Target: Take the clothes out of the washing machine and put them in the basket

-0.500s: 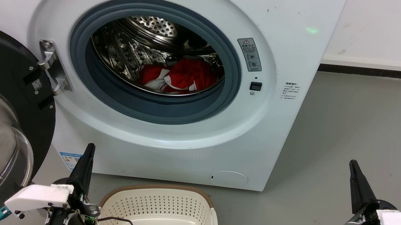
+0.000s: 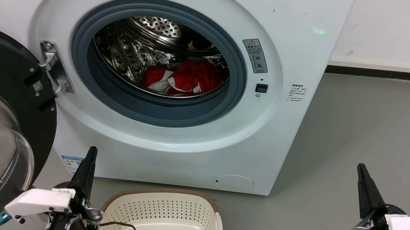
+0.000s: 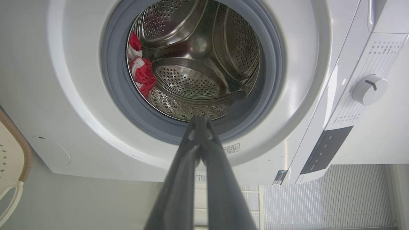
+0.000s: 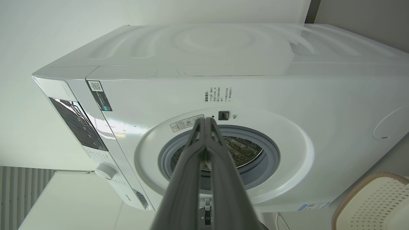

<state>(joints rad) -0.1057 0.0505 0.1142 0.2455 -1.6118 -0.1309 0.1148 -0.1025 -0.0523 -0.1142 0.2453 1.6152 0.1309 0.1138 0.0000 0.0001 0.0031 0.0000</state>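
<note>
- Head view: the washing machine (image 2: pixel 186 150) stood with its door (image 2: pixel 2 69) swung open to the left edge of the frame and its round mouth facing the camera. The clothes (image 2: pixel 190 76) lay low in the drum (image 2: pixel 153 25), right of its centre, in the upper middle of the frame.
- The basket (image 2: pixel 160 206) sat on the floor (image 2: pixel 337 142) at bottom centre, just before the machine's foot, open upward. The frame edge cut its near end, so its long axis could not be told.
- The left fingers (image 2: pixel 88 167), lower left, and the right fingers (image 2: pixel 367 190), lower right, were each pressed tip to tip and held nothing. Both pointed up the frame, well apart from the clothes.
- The red heap was wider than tall, with its long axis running roughly left to right. Its white trim showed toward the lower left, and no garment's end could be told apart.
- Step in hand, as judged: the reach into the drum.
  - The fingers should part before passing the grey ring (image 2: pixel 152 113).
  - They should enter through the middle of the mouth and close across the heap's short way on a raised fold, not on steel.
  - The cloth should then be lifted high over the lip, lest a trailing end snag.
</note>
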